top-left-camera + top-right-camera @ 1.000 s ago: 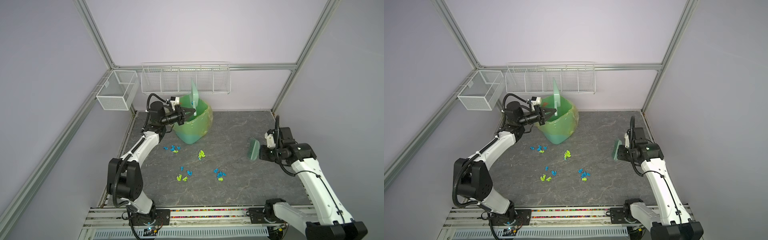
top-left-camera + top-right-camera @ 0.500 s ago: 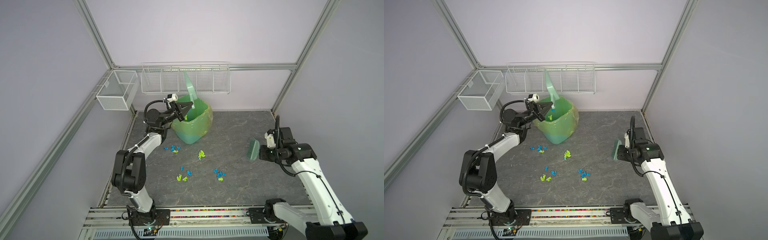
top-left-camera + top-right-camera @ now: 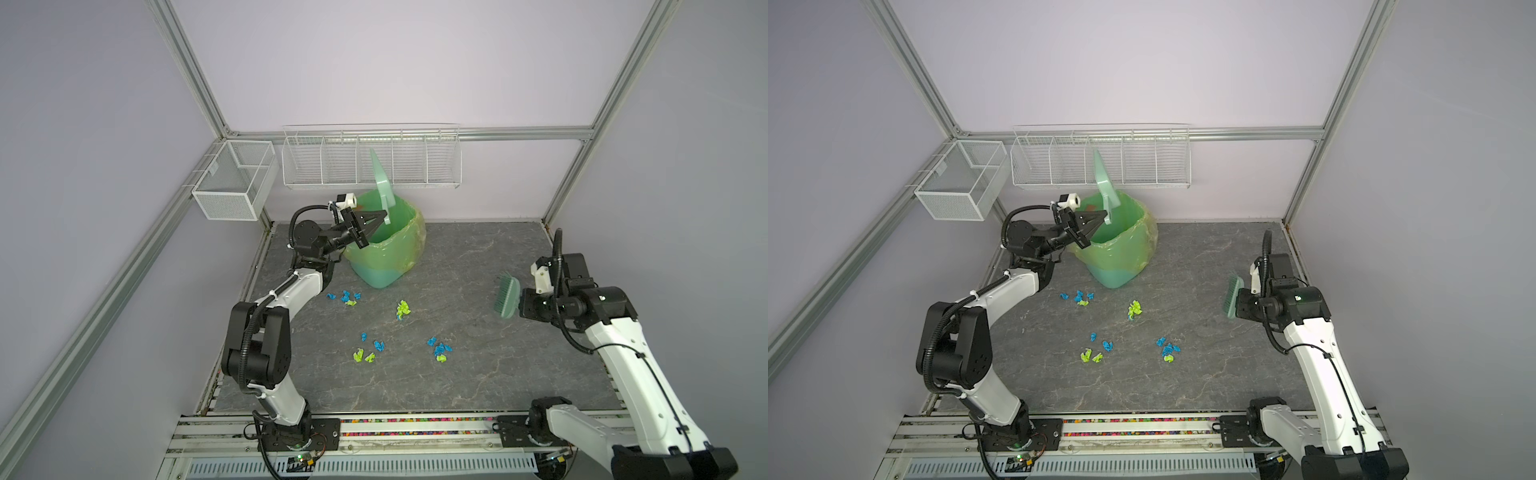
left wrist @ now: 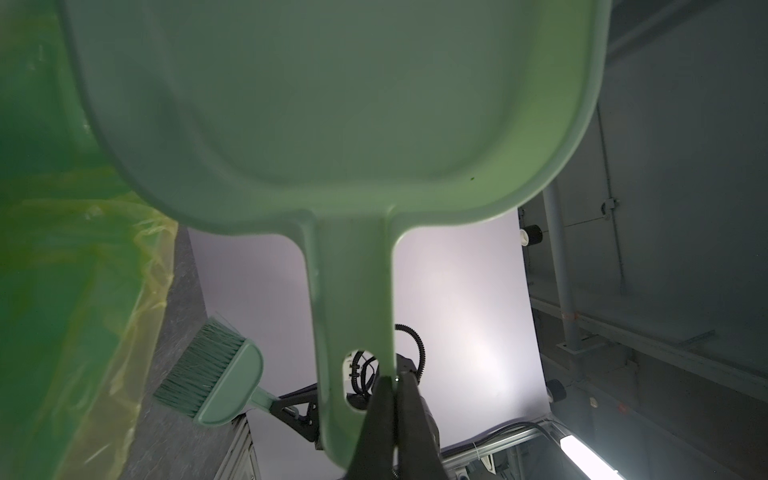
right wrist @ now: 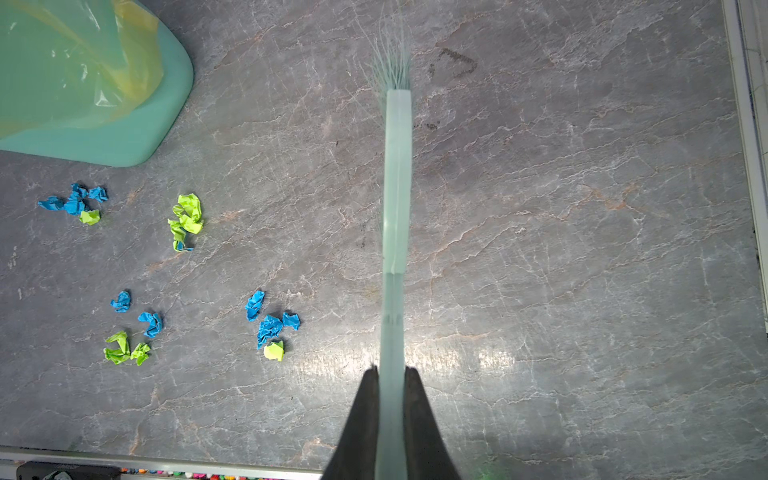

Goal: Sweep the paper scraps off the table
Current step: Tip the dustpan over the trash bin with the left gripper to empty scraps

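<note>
Blue and lime-green paper scraps lie in small groups on the table (image 3: 478, 374): near the bin (image 3: 345, 297), mid-table (image 3: 402, 309) and nearer the front (image 3: 368, 353) (image 3: 438, 349). The right wrist view shows them too (image 5: 270, 328). My left gripper (image 3: 384, 214) (image 4: 394, 378) is shut on the handle of a pale green dustpan (image 3: 380, 183) (image 4: 332, 104). The pan stands almost on edge above the green bin (image 3: 386, 253), and its inside shows nothing. My right gripper (image 3: 519, 305) (image 5: 390, 370) is shut on a green brush (image 3: 507, 298) (image 5: 397, 187), held above the table right of the scraps.
The bin (image 5: 83, 83) has a yellowish bag liner and stands at the back left of the table. A white wire rack (image 3: 370, 158) and a mesh basket (image 3: 232, 183) hang on the back rails. Aluminium rails edge the table's front (image 3: 374, 419).
My left arm has drawn its elbow back and tipped the dustpan, so its top now leans left over the bin. The right arm and brush have stayed put.
</note>
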Motion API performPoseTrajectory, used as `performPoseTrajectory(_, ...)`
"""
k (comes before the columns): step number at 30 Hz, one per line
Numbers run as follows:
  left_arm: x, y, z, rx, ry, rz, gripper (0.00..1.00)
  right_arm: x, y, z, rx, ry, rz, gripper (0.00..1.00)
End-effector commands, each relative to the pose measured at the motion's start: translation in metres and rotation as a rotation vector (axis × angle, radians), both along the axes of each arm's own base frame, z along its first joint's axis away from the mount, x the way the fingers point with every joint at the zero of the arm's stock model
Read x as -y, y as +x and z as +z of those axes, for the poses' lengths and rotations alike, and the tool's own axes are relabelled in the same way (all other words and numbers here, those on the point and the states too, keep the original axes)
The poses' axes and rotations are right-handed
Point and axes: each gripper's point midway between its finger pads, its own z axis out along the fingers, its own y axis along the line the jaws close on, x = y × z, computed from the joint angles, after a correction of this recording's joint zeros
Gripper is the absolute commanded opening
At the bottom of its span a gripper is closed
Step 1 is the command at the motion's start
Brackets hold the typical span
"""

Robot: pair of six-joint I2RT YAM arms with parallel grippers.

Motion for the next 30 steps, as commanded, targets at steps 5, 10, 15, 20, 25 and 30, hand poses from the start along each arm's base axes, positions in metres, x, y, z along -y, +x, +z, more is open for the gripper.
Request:
performPoseTrajectory(5, -0.002, -0.014, 0.004, 0.078, 0.152, 0.015, 0.00, 0.000, -0.004, 0.009, 0.014, 0.015, -0.006, 0.07)
performPoseTrajectory(10, -0.003, -0.020, -0.002, 0.084, 0.221, 0.023, 0.00, -0.002, -0.005, 0.010, 0.013, 0.025, -0.003, 0.07)
performPoseTrajectory(15, -0.004, -0.023, -0.001, 0.107, 0.266, 0.032, 0.00, -0.001, -0.004, 0.012, 0.019, 0.019, -0.006, 0.07)
performPoseTrajectory(20, -0.007, -0.029, -0.007, 0.134, 0.352, 0.047, 0.00, -0.001, -0.004, 0.008, 0.007, 0.021, -0.011, 0.07)
performPoseTrajectory(25, -0.012, -0.037, -0.010, 0.158, 0.448, 0.053, 0.00, -0.003, -0.005, 0.007, 0.000, 0.031, -0.002, 0.07)
performPoseTrajectory(30, -0.013, -0.043, -0.014, 0.165, 0.484, 0.054, 0.00, -0.005, -0.004, 0.010, 0.003, 0.038, 0.006, 0.07)
